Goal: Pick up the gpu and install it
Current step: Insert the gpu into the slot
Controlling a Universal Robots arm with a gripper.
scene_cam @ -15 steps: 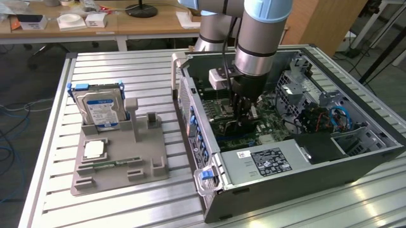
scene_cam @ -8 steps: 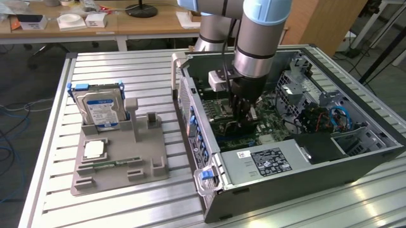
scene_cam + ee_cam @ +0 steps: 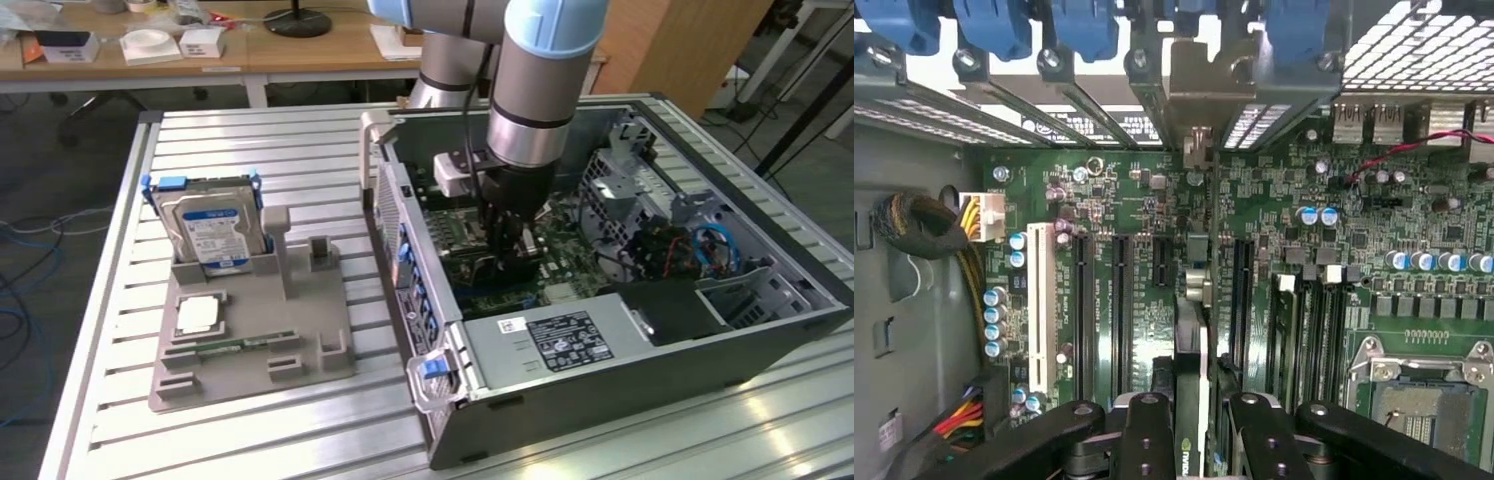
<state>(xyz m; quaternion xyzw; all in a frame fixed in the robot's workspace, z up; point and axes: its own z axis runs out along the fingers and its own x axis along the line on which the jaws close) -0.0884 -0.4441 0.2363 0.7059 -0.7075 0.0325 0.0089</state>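
Inside open computer case (image 3: 747,300), tool (image 3: 1192,425) clamps gpu (image 3: 1191,330) edge-on, bracket toward rear slots

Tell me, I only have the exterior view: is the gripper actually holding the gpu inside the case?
Observer: Yes. The wrist view shows the gripper shut on the gpu, seen edge-on.
Operator: Where is the card?
Observer: Over the motherboard, between black expansion slots. I cannot tell whether it is seated.
Operator: And its bracket?
Observer: The metal bracket stands in line with the rear slot covers.
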